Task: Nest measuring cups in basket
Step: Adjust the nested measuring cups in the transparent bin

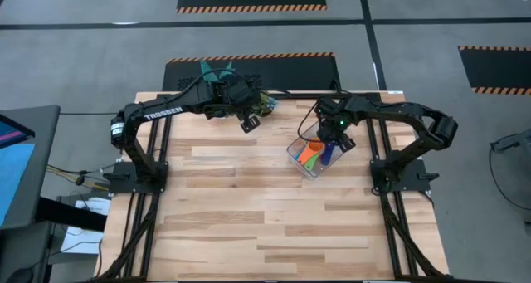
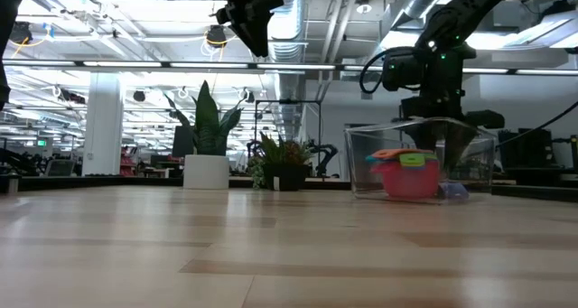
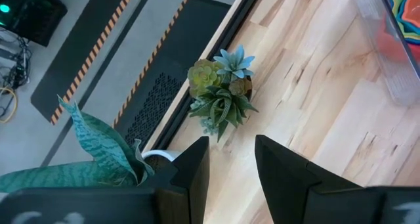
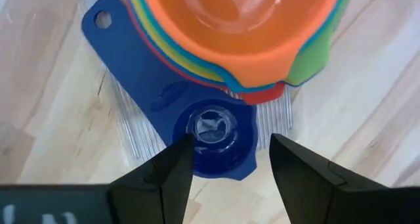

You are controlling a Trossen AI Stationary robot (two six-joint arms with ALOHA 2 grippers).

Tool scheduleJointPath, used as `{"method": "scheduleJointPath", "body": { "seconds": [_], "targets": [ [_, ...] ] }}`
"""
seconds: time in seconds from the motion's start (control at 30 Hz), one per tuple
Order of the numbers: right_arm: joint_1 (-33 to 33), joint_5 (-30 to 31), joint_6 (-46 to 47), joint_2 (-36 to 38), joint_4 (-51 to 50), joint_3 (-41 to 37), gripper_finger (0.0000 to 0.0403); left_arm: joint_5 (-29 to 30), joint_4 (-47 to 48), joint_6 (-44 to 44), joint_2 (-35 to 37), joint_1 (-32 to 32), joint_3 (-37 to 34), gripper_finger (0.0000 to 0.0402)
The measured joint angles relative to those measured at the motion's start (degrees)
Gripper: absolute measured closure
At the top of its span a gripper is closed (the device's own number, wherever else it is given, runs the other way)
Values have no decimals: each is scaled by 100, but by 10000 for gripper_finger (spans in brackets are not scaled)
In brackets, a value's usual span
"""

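Observation:
The clear basket (image 1: 295, 155) stands on the table at the right. In it sits a nested stack of measuring cups (image 4: 243, 27), orange on top, with green, yellow, blue and red rims below. Beside the stack a small dark blue cup (image 4: 213, 137) rests on the basket's ribbed floor (image 4: 131, 129), its flat handle (image 4: 125, 50) lying alongside the stack. My right gripper (image 4: 231, 145) points down over the basket, open, one finger on either side of the dark blue cup's bowl. My left gripper (image 3: 231, 142) hangs open and high near the table's far edge, with nothing between its fingers.
A small succulent (image 3: 220, 92) stands at the table's far edge under my left gripper. A white pot with a tall leafy plant (image 2: 206, 168) is beside it. The wooden table (image 1: 249, 217) lies bare toward its near edge.

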State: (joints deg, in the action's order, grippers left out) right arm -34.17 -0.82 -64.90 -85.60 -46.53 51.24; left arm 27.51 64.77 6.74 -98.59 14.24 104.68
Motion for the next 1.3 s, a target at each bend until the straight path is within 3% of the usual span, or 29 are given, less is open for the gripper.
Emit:
{"method": "scheduleJointPath", "body": {
  "seconds": [0.23, 0.63, 0.87, 1.0, 1.3],
  "targets": [
    [2, -53, -750, 0, 7, 0, 182, -11, 12, 11, -91, 0, -6, 288],
    [144, -262, -617, 0, 45, 0, 182, 59, 87, -397, -788, -36, 10, 288],
    [241, -232, 1506, 0, 48, 0, 182, 718, 164, -409, -548, -76, 63, 288],
    [350, -227, 2843, 0, 31, 0, 182, 745, 216, -389, -531, -74, 63, 288],
    [644, -207, 4850, 0, -17, -2, 182, 745, 369, -374, -531, -74, 59, 288]
  ]
}}
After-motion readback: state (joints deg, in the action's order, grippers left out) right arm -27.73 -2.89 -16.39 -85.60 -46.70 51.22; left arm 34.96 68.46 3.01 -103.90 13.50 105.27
